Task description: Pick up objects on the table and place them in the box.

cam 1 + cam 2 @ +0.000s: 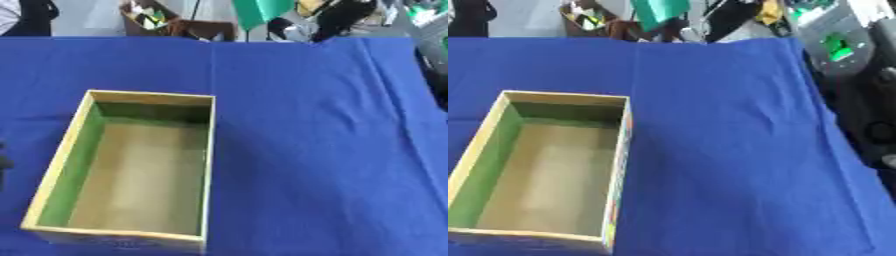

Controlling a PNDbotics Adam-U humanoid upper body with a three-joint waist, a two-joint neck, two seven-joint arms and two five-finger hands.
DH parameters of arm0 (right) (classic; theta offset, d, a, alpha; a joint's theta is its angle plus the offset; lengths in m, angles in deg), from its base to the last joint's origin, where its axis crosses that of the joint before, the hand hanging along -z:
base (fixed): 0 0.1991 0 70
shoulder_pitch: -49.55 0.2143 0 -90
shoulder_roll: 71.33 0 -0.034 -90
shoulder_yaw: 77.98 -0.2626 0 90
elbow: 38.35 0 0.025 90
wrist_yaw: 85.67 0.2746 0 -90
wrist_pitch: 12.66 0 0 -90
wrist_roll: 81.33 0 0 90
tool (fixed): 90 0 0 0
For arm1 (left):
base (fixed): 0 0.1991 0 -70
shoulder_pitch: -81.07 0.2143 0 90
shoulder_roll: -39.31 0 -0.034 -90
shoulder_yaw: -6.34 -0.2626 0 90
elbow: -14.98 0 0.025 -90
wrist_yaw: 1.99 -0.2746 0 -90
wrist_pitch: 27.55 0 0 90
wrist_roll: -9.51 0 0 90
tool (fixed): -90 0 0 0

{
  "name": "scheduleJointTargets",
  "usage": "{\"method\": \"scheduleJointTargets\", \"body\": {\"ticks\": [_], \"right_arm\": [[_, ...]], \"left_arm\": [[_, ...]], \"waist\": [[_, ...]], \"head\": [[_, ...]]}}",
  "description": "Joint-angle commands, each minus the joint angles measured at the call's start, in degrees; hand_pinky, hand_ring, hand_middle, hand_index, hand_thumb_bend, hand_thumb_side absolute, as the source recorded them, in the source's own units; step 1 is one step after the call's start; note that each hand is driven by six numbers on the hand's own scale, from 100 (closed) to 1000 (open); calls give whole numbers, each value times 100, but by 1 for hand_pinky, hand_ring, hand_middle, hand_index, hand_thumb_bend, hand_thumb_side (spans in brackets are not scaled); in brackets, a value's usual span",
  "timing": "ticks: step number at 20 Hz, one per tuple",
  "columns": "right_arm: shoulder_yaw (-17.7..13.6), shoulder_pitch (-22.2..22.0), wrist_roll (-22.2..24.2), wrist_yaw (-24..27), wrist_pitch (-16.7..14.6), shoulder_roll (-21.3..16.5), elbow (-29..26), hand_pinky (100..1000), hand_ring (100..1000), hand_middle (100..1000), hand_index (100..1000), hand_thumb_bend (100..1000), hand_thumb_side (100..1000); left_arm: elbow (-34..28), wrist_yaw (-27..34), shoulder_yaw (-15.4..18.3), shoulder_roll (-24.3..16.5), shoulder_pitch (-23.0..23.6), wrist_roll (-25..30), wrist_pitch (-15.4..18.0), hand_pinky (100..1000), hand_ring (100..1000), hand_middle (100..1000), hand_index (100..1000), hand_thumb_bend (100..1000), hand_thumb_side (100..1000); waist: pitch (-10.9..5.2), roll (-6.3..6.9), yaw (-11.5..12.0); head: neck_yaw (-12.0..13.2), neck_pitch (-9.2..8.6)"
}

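Open wooden box with green inner wall [74, 159] at lower left of frame, on desk under blue cloth [324, 150]. Nothing inside. No loose objects anywhere on cloth. Cannot tell about hands or fingers, nor whether anything is held. So cannot tell whether between picks, or what is needed next.

Open box [131, 170] resting on the cloth-covered table [315, 150], in its left half, long axis running from the near edge toward the far edge. Box interior holds nothing. Clutter [175, 20] lies beyond the table's far edge.
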Motion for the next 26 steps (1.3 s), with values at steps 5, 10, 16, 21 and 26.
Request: {"method": "scheduleJointTargets", "body": {"ticks": [5, 10, 16, 21, 26], "right_arm": [[480, 287, 377, -325, -71, 883, -56, 631, 532, 100, 114, 100, 211], [840, 189, 473, -668, -141, 1415, 321, 619, 485, 100, 113, 100, 219], [1093, -91, 408, -1014, -150, 1780, 858, 617, 480, 100, 114, 100, 191], [1315, -214, 416, -1230, -306, 1997, 1217, 612, 494, 101, 128, 100, 240], [1425, -194, 588, -1556, -647, 2048, 1315, 657, 608, 321, 181, 100, 236]], "left_arm": [[-107, 74, -99, -78, -10, 103, -21, 100, 375, 456, 492, 100, 905], [-85, 76, -137, -72, 2, 185, -74, 100, 376, 458, 492, 100, 910], [-91, 82, -162, -73, -22, 240, -83, 100, 376, 459, 492, 100, 910], [-89, 94, -198, -68, -47, 281, -84, 100, 377, 460, 493, 100, 912], [-86, 101, -218, -70, -59, 311, -85, 100, 377, 460, 492, 100, 912]], "waist": [[-190, -24, 102], [-200, -15, 117], [-185, -38, 159], [-168, -76, 248], [-165, -98, 285]], "head": [[-120, 25], [-114, 63], [-130, 66], [-192, 71], [-236, 82]]}}
